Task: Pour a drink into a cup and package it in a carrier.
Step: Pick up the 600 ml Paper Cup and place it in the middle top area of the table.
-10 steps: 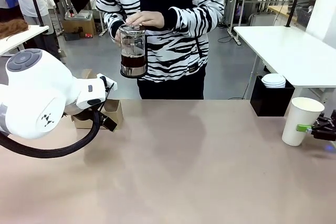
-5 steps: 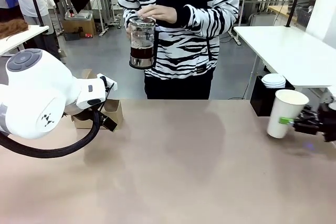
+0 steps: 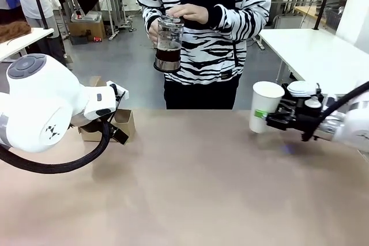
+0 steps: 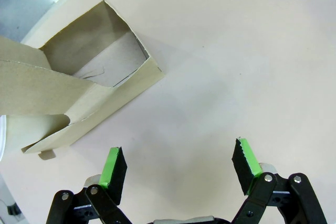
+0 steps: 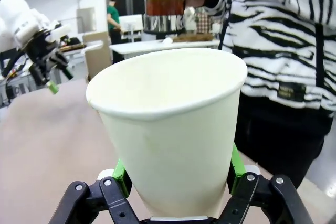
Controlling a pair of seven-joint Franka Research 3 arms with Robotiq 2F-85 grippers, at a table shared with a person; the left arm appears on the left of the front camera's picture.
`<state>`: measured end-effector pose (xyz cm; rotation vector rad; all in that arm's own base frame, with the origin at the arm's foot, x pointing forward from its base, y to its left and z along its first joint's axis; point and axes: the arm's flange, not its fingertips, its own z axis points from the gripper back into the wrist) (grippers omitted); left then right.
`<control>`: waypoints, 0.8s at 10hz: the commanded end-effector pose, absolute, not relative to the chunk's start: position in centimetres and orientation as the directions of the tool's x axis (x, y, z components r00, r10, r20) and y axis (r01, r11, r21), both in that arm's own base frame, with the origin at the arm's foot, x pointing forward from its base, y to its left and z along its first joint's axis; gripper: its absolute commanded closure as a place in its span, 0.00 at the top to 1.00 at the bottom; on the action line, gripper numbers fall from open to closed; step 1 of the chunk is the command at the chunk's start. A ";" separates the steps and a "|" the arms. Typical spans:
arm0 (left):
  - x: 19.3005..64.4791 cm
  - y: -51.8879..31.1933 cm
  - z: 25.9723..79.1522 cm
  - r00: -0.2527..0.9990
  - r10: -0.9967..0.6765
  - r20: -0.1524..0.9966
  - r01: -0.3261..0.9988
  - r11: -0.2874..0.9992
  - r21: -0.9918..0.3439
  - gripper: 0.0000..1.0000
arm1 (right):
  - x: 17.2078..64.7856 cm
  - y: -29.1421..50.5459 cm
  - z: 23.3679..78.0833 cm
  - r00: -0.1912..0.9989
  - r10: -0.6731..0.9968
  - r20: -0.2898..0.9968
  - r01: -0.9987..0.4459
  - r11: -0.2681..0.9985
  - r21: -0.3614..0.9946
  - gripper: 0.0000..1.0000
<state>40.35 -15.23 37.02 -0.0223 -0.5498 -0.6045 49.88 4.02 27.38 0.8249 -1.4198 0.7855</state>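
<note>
- Gripped a paper cup [image 3: 266,101] roughly upright between the green pads of the right tool [image 3: 262,114], at the far right of the bench [image 3: 190,188].
- Showed a white inner wall at the cup's open mouth; could not tell from either angle what lay deeper inside.
- Carried the drink [image 3: 168,56] in a clear glass jug [image 3: 169,33], held up by a person [image 3: 230,38] in a black-and-white striped top at the bench's far side, left of the cup, higher than it and well apart from it.
- Filled only the lower part of the jug with the dark brown liquid, above a metal base; left clear glass between the liquid and the lid.
- Rested one hand [image 3: 187,12] on the jug's lid.
- Spread the left tool [image 4: 179,156] wide, green pads far apart, over bare bench just beside the carrier [image 4: 89,95].
- Set the brown cardboard carrier at the bench's far left, partly behind the left arm [image 3: 40,108]; showed plain cardboard in the one open pocket seen from the wrist.
- Stacked white lids [image 3: 301,89] just behind the right tool.
</note>
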 end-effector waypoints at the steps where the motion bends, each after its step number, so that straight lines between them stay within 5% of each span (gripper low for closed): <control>1: 40.3 -15.2 37.1 0.684 -0.532 0.498 0.545 0.827 0.135 1.00 | 53.1 6.2 26.7 -0.059 -0.023 0.998 -0.830 0.557 -0.037 0.81; 8: 40.3 -15.2 37.1 0.684 -0.532 0.498 0.545 0.827 0.135 1.00 | 60.5 8.3 25.5 0.047 -0.083 0.995 -0.774 0.627 0.089 0.81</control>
